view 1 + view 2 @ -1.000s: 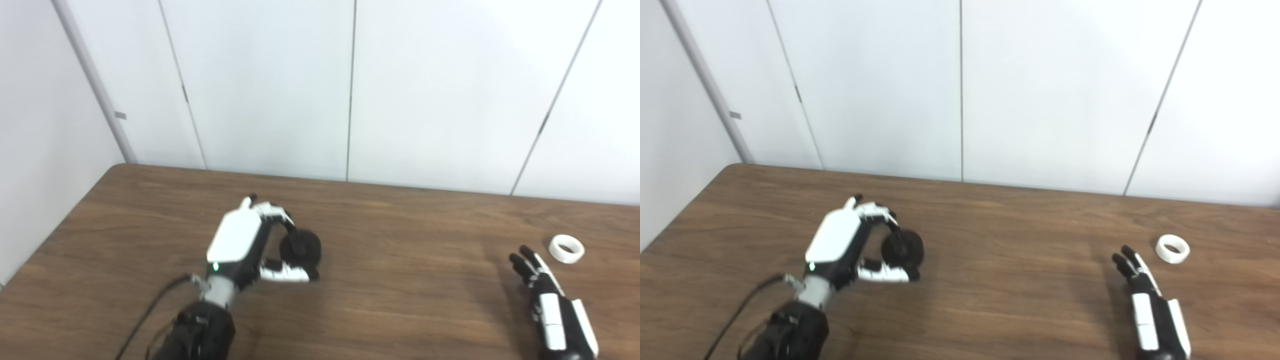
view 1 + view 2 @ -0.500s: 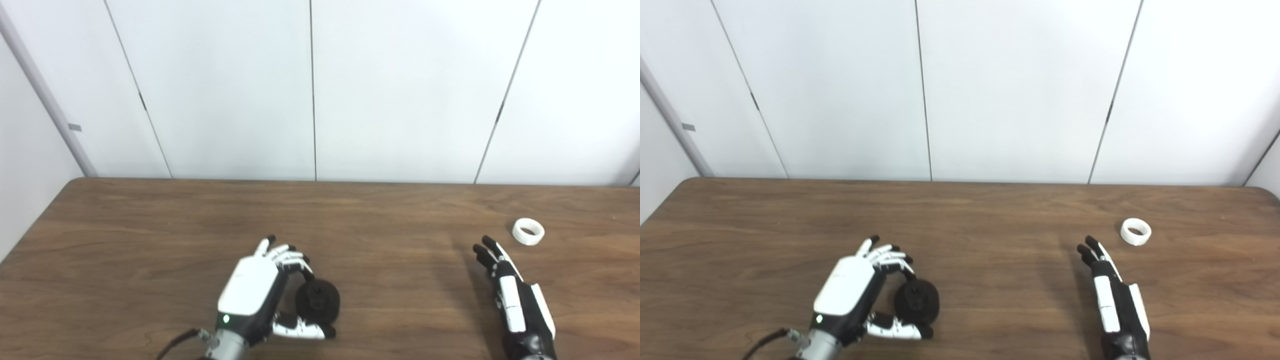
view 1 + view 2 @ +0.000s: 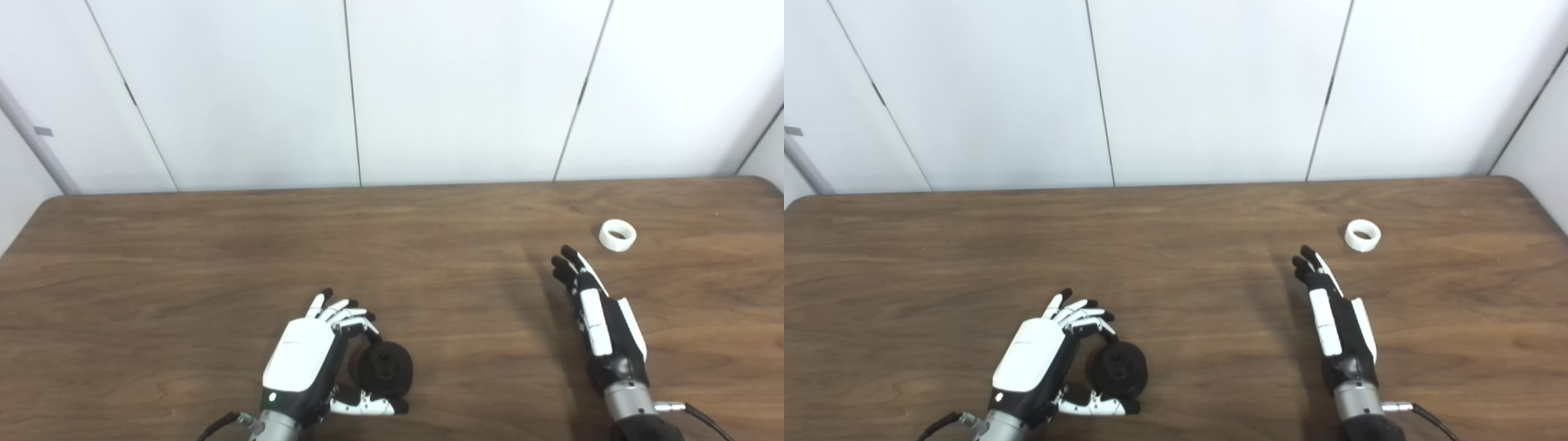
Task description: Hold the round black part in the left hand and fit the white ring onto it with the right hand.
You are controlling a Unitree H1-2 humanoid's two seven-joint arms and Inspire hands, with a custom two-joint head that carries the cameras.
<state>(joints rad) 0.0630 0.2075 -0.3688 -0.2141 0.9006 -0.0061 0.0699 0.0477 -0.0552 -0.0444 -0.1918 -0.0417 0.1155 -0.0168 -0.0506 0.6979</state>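
Presently two of robot hand, one of round black part, one of white ring, one of counter.

Left robot hand: near the front edge of the counter, white back plate upward, fingers curled over the round black part and thumb lying beneath it along the front; closed around the part, which sits just to the right of the palm. Cannot tell whether the part is lifted clear of the counter or touching it.

Right robot hand: well apart from the left one, on the right side of the counter, fingers stretched nearly straight and pointing away toward the wall; spread flat, holding nothing. Cannot tell whether resting on the wood or just above it.

White ring: lying flat on the counter, hole upward, beyond and slightly right of the right fingertips, near them but not touching.

Differences between views: left eye view shows a grey vertical post at the far left wall and a fuller stretch of the counter's left end; right eye view shows only the foot of that post, but more of the counter's rounded right corner and the side wall there. Cable at the right wrist visible in both.
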